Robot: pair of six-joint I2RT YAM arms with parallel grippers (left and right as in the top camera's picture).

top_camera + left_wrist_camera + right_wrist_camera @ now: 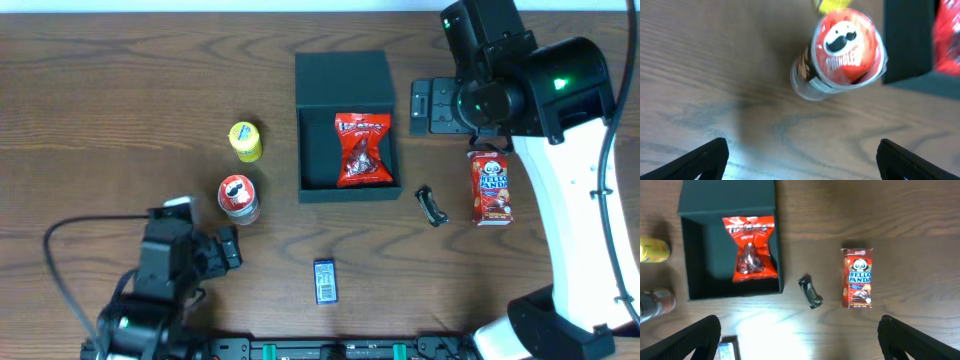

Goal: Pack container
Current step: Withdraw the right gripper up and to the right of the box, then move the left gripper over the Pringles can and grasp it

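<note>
The dark teal container (318, 150) stands open at the table's far middle, its lid (342, 78) laid back flat. A red snack bag (362, 150) lies inside it. In the right wrist view the container (705, 255) and the bag (750, 250) are at the upper left. My left gripper (225, 250) is open and empty, just in front of an upright Pringles can (238, 197). The left wrist view shows the can (847, 47) beyond the open fingers (802, 150), with a container corner (907, 40) at the right. My right gripper (800, 330) is open and empty, high above the table.
A yellow can (245, 141) stands left of the container. A Hello Panda box (489, 187) and a small black item (431, 206) lie right of it. A small blue pack (325, 281) lies near the front edge. The right arm (560, 120) rises along the right side.
</note>
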